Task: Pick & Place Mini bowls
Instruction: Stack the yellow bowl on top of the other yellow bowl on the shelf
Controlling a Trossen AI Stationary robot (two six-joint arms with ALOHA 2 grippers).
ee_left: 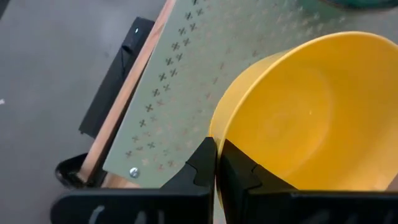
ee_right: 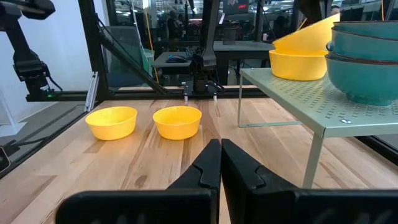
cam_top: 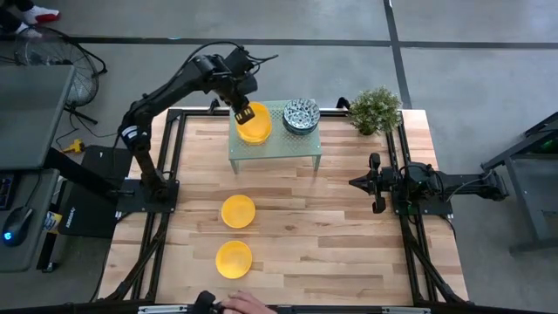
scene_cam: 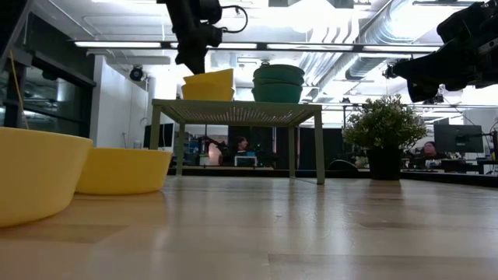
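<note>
- the left claw is closed on the rim of a plain bright yellow round mini bowl; the pinch on the rim is seen in the left wrist view.
- the held bowl is tilted, resting in or just over a second yellow mini bowl on the pale green perforated metal rack. whether it is being lifted off or set down cannot be told.
- in the low view the tilted top bowl is seen above the lower one, the left arm coming down from above.
- a stack of blue-grey and white patterned mini bowls sits on the rack just beside the yellow pair; from the side they look teal. the count is judged as about four, not certain.
- two more yellow mini bowls lie on the wooden counter in front of the rack: one nearer the rack, one nearer the front edge, close together but apart.
- the right claw waits over the counter's right side, well apart from all bowls; its fingers are pressed together with nothing held, as shown in the right wrist view.
- progress is judged as roughly partway: two yellow bowls off the rack, two yellow plus the patterned stack on it. direction of the transfer is not settled by these views.
- a small green potted plant stands at the rack's right, untouched.
- a person's hand shows at the counter's front edge.
</note>
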